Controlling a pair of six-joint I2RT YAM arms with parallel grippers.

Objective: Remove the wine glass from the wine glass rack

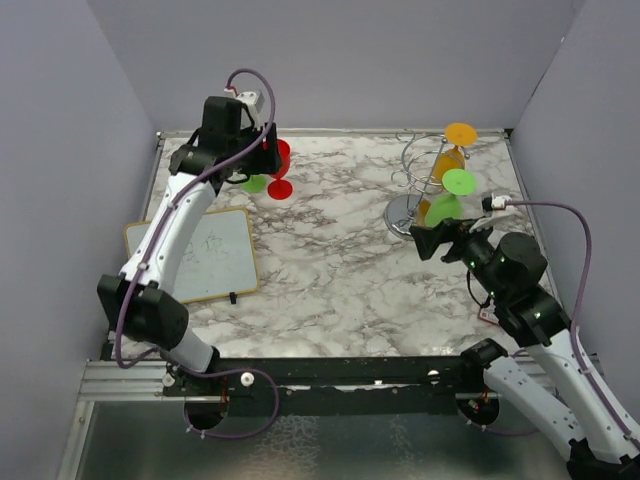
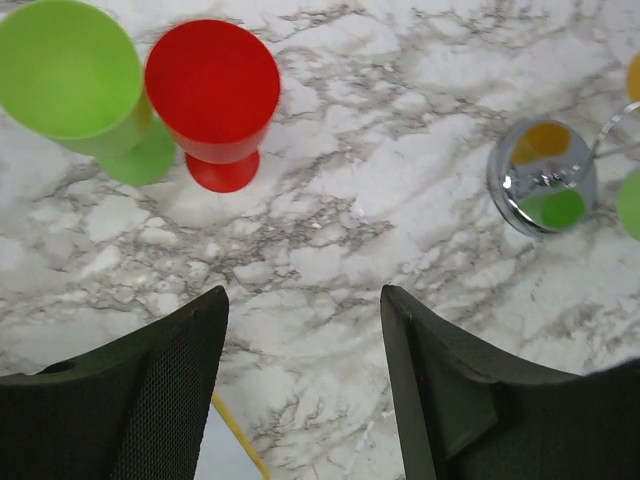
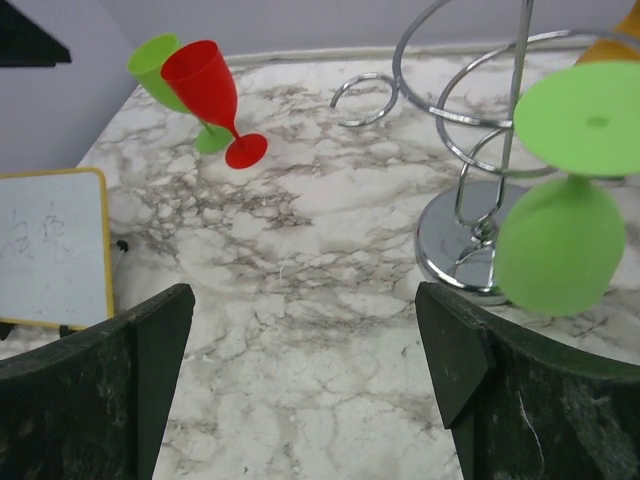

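Observation:
The silver wire wine glass rack (image 1: 418, 178) stands at the back right on its round base (image 3: 455, 250). A green wine glass (image 3: 560, 240) hangs upside down from it, and an orange one (image 1: 457, 148) hangs behind it. My right gripper (image 3: 305, 300) is open and empty, high over the table just left of and in front of the rack; it also shows in the top view (image 1: 432, 240). My left gripper (image 2: 303, 300) is open and empty above the table near a red glass (image 2: 212, 90) and a green glass (image 2: 70, 70) that stand upright at the back left.
A small whiteboard (image 1: 195, 255) with a yellow frame lies at the left, with a dark marker (image 1: 232, 297) at its front edge. Grey walls close in the marble table (image 1: 330, 270) on three sides.

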